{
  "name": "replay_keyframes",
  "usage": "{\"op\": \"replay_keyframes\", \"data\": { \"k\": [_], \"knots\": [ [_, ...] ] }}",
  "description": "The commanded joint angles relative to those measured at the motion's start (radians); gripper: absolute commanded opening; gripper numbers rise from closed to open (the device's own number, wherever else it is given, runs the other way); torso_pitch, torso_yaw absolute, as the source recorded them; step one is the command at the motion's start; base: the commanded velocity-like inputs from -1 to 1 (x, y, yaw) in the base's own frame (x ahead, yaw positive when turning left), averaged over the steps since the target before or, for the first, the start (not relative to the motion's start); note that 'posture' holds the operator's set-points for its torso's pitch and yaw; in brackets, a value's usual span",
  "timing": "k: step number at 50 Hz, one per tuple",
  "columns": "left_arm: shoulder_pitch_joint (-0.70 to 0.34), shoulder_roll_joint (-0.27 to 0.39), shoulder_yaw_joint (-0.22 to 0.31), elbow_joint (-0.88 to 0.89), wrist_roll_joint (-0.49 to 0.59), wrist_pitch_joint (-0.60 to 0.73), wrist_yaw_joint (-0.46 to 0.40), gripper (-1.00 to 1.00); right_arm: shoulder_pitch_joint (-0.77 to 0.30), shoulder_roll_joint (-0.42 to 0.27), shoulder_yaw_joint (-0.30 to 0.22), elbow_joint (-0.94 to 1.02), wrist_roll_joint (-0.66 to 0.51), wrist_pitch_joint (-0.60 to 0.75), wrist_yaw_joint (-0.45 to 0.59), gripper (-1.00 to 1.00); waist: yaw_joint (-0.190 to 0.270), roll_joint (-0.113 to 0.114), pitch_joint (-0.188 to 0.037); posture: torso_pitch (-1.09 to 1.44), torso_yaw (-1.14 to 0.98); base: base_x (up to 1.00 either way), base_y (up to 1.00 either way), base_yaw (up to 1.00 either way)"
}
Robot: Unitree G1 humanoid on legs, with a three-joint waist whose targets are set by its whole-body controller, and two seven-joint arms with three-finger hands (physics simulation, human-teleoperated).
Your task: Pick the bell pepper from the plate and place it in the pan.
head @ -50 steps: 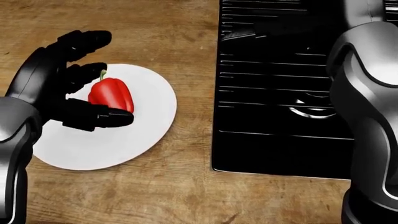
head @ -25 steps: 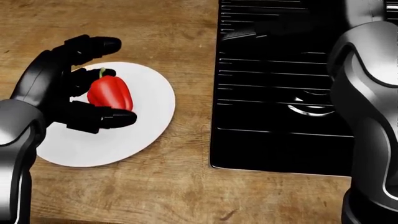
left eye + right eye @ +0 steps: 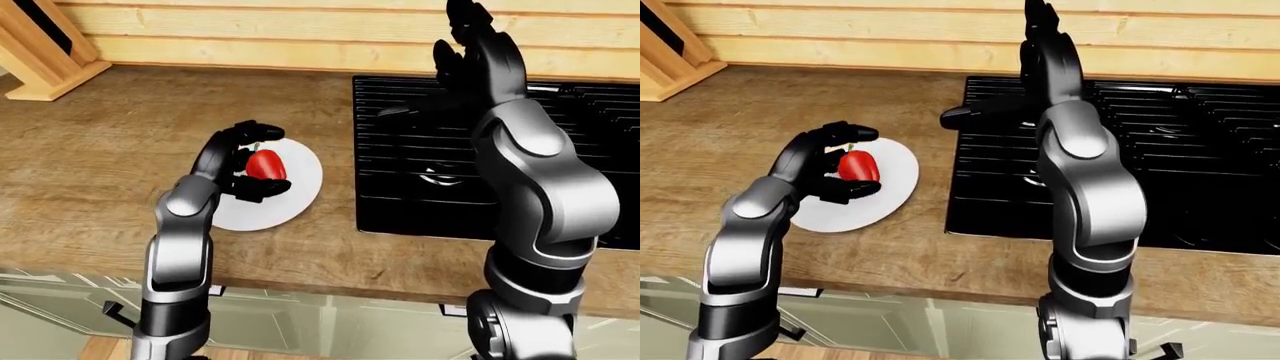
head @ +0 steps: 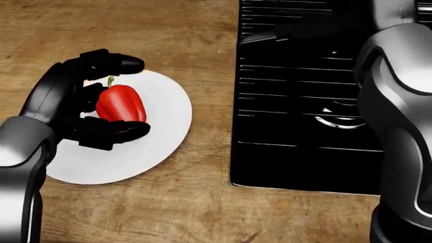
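A red bell pepper point(image 4: 121, 104) with a green stem sits near the middle of a white plate point(image 4: 165, 111) on the wooden counter. My left hand point(image 4: 138, 97) is curled round it: the upper finger arches over the stem, the thumb presses under its lower side. A black pan is hard to make out on the black stove point(image 4: 290, 131). My right hand point(image 3: 1044, 34) is raised above the stove near the wall with its fingers stretched open and nothing in it.
A wooden knife block point(image 3: 40, 45) stands at the top left of the left-eye view. A plank wall point(image 3: 250, 30) runs along the top. The counter's edge point(image 3: 300, 281) and cabinet doors lie below. My right forearm point(image 4: 401, 101) covers the stove's right side.
My left hand's fingers have curled in tighter round the pepper, the upper finger coming over the stem. The pepper stays on the plate. The view shifted slightly.
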Motion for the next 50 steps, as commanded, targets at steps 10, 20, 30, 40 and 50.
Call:
{"op": "replay_keyframes", "data": {
  "k": [10, 20, 30, 40, 50],
  "knots": [
    [-0.036, 0.002, 0.013, -0.017, 0.012, -0.043, 0.003, 0.13, -0.029, -0.009, -0.010, -0.015, -0.007, -0.042, 0.001, 1.00, 0.000, 0.001, -0.027, 0.00, 0.00, 0.00, 0.00, 0.00],
    [-0.054, 0.008, 0.030, -0.024, -0.006, -0.035, 0.015, -0.39, -0.029, -0.006, -0.006, -0.025, -0.009, -0.033, 0.000, 1.00, 0.000, 0.000, -0.024, 0.00, 0.00, 0.00, 0.00, 0.00],
    [-0.153, 0.040, 0.057, -0.037, -0.079, 0.041, 0.054, -0.76, -0.054, -0.011, -0.008, -0.046, -0.009, 0.008, -0.004, 1.00, 0.000, -0.001, -0.021, 0.00, 0.00, 0.00, 0.00, 0.00],
    [-0.203, 0.059, 0.080, -0.052, -0.165, 0.099, 0.120, -0.97, -0.106, -0.029, 0.017, -0.070, -0.098, 0.193, -0.018, 1.00, 0.000, 0.001, -0.018, 0.00, 0.00, 0.00, 0.00, 0.00],
    [-0.224, 0.078, 0.084, -0.047, -0.243, 0.108, 0.184, -1.00, -0.141, -0.020, -0.012, -0.103, -0.099, 0.318, -0.011, 1.00, -0.001, 0.008, -0.029, 0.00, 0.00, -0.01, 0.00, 0.00]
  ]
}}
